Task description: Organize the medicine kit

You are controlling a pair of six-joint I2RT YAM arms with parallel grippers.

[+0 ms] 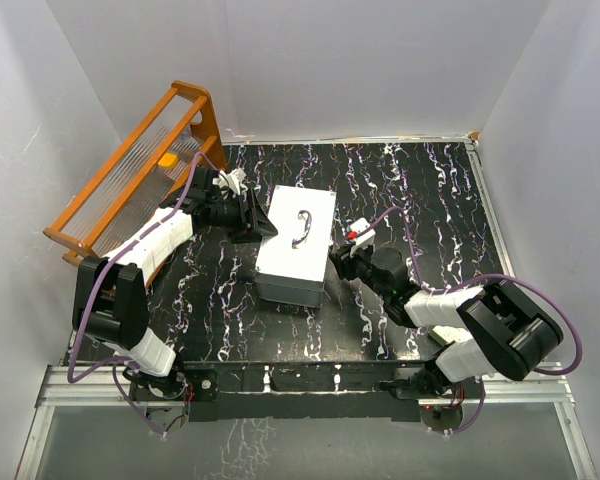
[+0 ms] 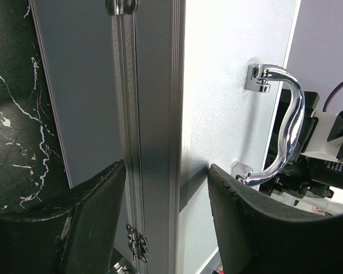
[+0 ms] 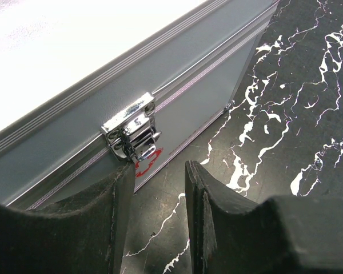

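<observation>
The silver medicine case (image 1: 295,248) stands closed on the black marble table, its chrome handle (image 1: 302,225) on top. My left gripper (image 1: 252,222) is at the case's left side. In the left wrist view it (image 2: 167,188) is open, with its jaws on either side of the case's ribbed edge (image 2: 160,114), and the handle (image 2: 286,131) is to the right. My right gripper (image 1: 342,258) is at the case's right side. In the right wrist view it (image 3: 157,171) is open, and its left finger (image 3: 86,222) touches the chrome latch (image 3: 131,132) above a red cross mark (image 3: 147,164).
An orange wooden rack (image 1: 130,170) with a clear ribbed panel leans at the back left, with a yellow item (image 1: 166,160) in it. White walls close in the table on three sides.
</observation>
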